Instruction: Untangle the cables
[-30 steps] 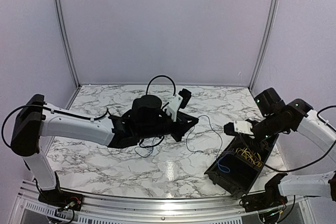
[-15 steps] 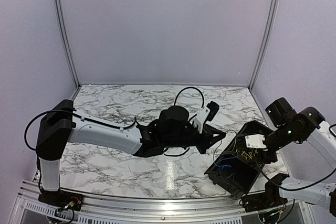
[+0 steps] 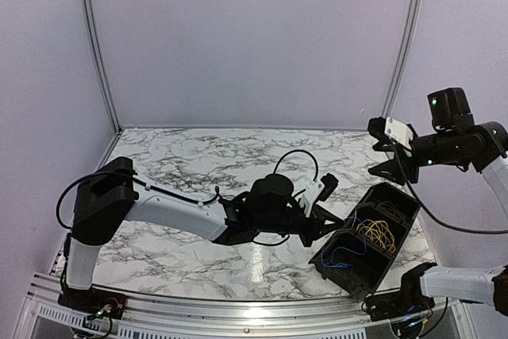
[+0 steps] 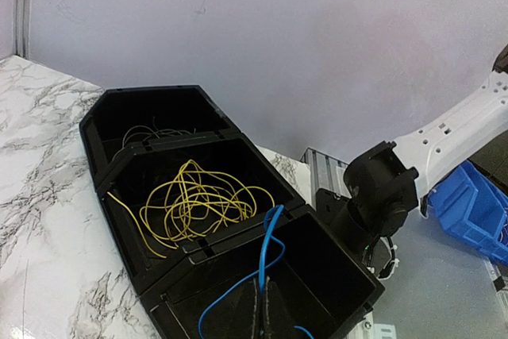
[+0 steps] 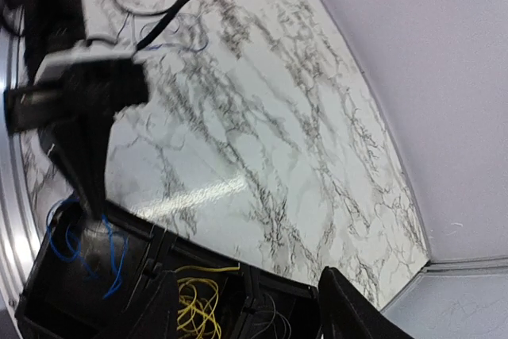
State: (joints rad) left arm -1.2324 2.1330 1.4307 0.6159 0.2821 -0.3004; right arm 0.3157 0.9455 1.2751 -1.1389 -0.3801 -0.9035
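The left gripper (image 4: 262, 313) is clenched on the blue cable (image 4: 271, 237), at the open top of the nearest compartment of the bin (image 4: 89, 136). The right gripper (image 3: 384, 156) is released and holds nothing. It hangs high over the far right of the bench (image 4: 40, 164), well apart from the bin.

**Cable positions**
- Blue cable: pinched at one point, with its loops falling inside the nearest compartment.
- Yellow cables (image 4: 198, 204): bundled in the middle compartment.
- Black cables (image 4: 155, 131): thin strands in the far compartment.

**Step in hand**
We judge this step to be placing the blue cable in its own compartment.

**Procedure**
1. We lower the left gripper until the pinch point sits below the compartment walls. Releasing higher up lets the springy loops flip over the rim.
2. We watch the divider next to the yellow bundle. In the left wrist view the upper blue loop reaches that divider, so we bias the drop toward the outer wall.
3. We open the jaws fully and pause, so that the cable falls free of both fingers.
4. We withdraw straight up, not sideways. A sideways move can snag a loop and drag it out.
5. We check that no tail hangs over the rim.

**Caution**
Thin cable can cling to the fingers, so we retract slowly. We leave the right gripper clear of the bin.
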